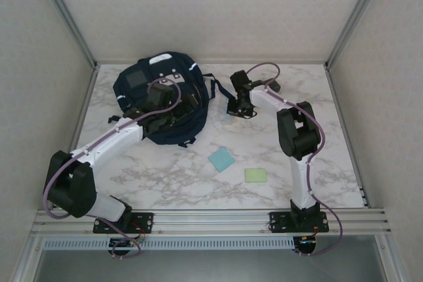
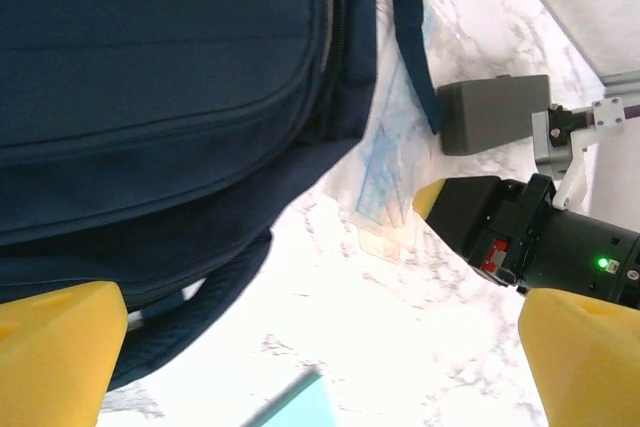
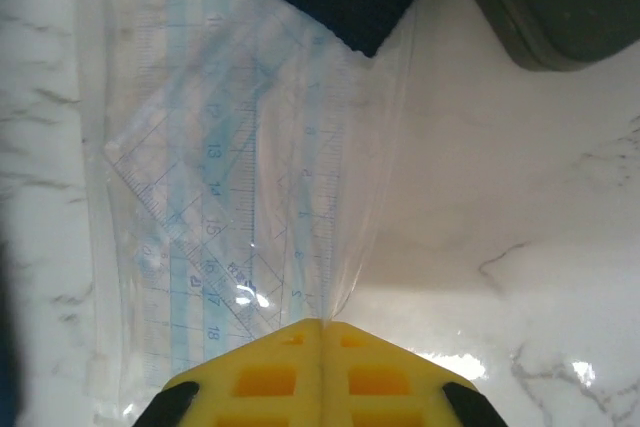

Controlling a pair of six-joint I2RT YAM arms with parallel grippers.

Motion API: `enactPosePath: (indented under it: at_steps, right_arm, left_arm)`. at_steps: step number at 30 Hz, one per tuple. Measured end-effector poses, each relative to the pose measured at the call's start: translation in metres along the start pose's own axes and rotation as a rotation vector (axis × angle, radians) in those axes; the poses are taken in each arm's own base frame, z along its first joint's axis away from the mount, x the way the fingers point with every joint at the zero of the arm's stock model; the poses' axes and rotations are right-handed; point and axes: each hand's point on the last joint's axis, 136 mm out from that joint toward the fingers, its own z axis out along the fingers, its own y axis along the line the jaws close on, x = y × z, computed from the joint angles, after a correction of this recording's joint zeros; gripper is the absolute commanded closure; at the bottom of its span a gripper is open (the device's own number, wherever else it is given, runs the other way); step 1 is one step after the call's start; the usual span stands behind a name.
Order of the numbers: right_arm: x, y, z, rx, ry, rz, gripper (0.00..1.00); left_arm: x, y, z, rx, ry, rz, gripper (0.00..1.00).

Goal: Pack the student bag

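The bag [image 1: 162,90] lies far left on the table, the left gripper [image 2: 320,352] spread wide over it. Just beside it, the right gripper [image 3: 320,347] pinches a clear ruler sleeve [image 3: 230,177]; lifting it toward the bag likely comes next.

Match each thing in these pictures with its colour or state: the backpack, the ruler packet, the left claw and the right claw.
Things:
1 backpack
2 ruler packet
3 left claw
4 right claw

Colours and states:
A shut, pinching a plastic edge
B dark navy
C wide open
D see-through, with blue markings

Pairs: 1-B, 2-D, 3-C, 4-A
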Motion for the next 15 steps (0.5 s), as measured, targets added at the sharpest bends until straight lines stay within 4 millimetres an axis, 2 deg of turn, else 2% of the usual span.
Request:
enactPosePath:
  at_steps: [7,10,15]
  right_arm:
    - [0.001,0.018,-0.043,-0.089,-0.012,-0.059,1.00]
    - [0.002,0.024,-0.057,-0.123,-0.018,-0.068,1.00]
    - [0.015,0.031,-0.072,-0.189,0.003,-0.070,1.00]
  left_arm:
    - [0.003,-0.017,0.011,0.085,0.032,-0.056,0.01]
    - [0.007,-0.019,0.023,0.114,0.047,-0.102,0.01]
    - [0.017,-0.016,0.046,0.127,0.076,-0.204,0.00]
